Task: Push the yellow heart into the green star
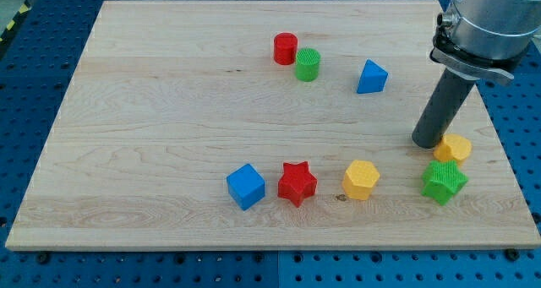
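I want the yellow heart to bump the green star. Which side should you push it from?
No gripping, only pushing. My tip sits at the yellow heart's left edge, on its upper side. The green star lies just below it, slightly left, so I would press on the heart's top edge, pushing down the view.

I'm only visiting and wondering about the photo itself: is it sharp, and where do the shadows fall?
Camera view: evenly lit and sharp, the wood grain of the board readable, no glare. Each block, such as the red star, casts a soft short shadow close to its base. My tip rests just left of the yellow heart, above the green star. The arm's top is cropped.
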